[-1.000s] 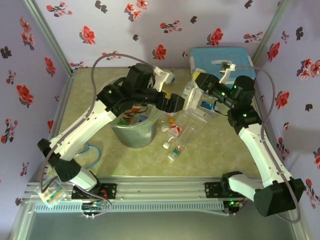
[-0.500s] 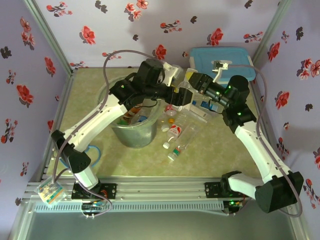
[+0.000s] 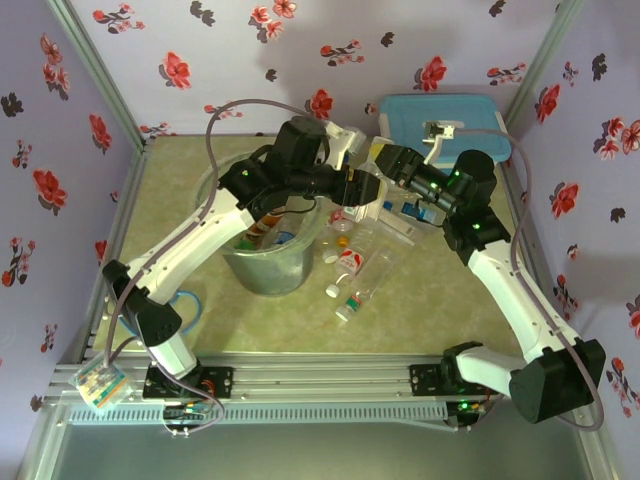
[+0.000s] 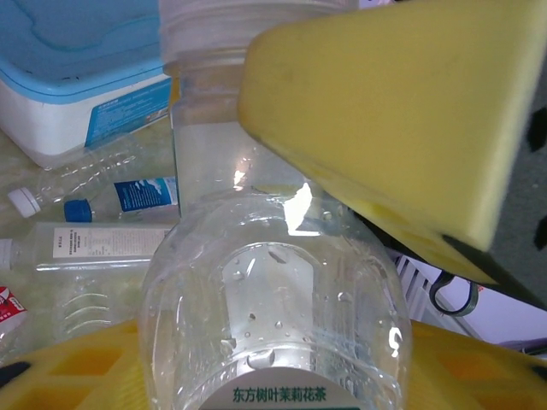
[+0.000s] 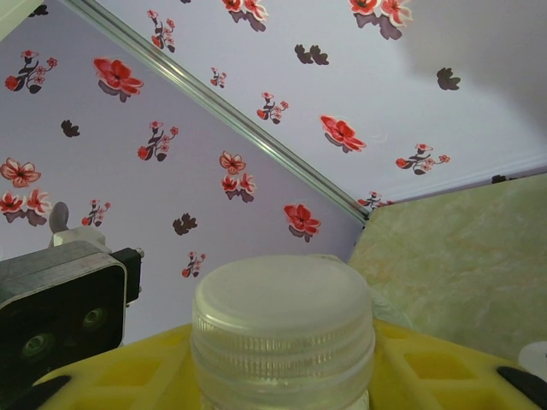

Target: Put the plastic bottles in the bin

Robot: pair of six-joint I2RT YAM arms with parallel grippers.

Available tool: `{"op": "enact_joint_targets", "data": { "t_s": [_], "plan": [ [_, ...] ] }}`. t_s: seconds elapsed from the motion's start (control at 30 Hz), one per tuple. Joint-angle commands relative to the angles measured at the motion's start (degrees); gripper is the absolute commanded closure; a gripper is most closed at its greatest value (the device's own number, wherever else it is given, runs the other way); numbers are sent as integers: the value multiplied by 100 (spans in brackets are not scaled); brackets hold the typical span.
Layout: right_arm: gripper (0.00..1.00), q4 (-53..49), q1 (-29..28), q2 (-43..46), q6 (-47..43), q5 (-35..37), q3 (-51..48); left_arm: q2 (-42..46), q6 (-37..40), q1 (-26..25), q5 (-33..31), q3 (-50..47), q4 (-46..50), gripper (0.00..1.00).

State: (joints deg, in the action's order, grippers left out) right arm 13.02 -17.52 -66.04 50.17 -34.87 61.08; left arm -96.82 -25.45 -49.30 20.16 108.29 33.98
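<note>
**Ana:** Top external view first. Where are the arms?

**Ben:** They meet over the table [image 3: 420, 300], a little toward 12 o'clock from its middle. The left gripper [image 3: 362, 190] and the right gripper [image 3: 386, 160] come together on one clear bottle [image 3: 377, 197], which is up off the surface. From up there I cannot tell how wide either one stands.

**Ana:** And the bin?

**Ben:** The bin [image 3: 268, 270] stands near that bottle, at 8 o'clock from it. Inside it lie other bottles [image 3: 283, 238]. The loose bottles [image 3: 350, 262] lie on the table at 6 o'clock from the raised one, just beside the bin. A white box [image 3: 440, 112] with a blue lid sits at 1 o'clock.

**Ana:** Left wrist view?

**Ben:** The clear bottle [image 4: 273, 290] points away from the lens, with its label nearest. The left gripper's yellow fingers [image 4: 77, 367] lie against it at 7 and 5 o'clock. They are drawn partway in and clamped on its body. A yellow finger [image 4: 385, 111] of the right gripper crosses at 1 o'clock, over the bottle's far part. The loose bottles [image 4: 102, 243] are at 9 o'clock and the white box [image 4: 77, 94] at 10.

**Ana:** Right wrist view?

**Ben:** The bottle's pale ribbed cap [image 5: 282, 329] stands at 6 o'clock. The right gripper's yellow fingers [image 5: 120, 376] sit close on either side, with only a narrow gap between them. I cannot tell whether they press on the cap or merely flank it.
</note>
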Motion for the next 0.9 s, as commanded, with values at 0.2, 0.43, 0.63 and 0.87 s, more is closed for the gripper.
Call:
{"op": "enact_joint_targets", "data": {
  "t_s": [0.2, 0.43, 0.63, 0.87],
  "plan": [
    [30, -75, 2, -42, -12, 161, 217, -48, -77, 35, 39, 34, -198, 49],
    [18, -506, 202, 209, -91, 311, 245, -13, -80, 139, 40, -22, -172, 49],
    [5, -1004, 400, 520, -276, 296, 329, 9, -73, 253, 37, -95, -172, 50],
    [1, -1550, 674, 916, -518, 549, 77, 427, -36, 669, 22, -318, -112, 51]
  ]
}}
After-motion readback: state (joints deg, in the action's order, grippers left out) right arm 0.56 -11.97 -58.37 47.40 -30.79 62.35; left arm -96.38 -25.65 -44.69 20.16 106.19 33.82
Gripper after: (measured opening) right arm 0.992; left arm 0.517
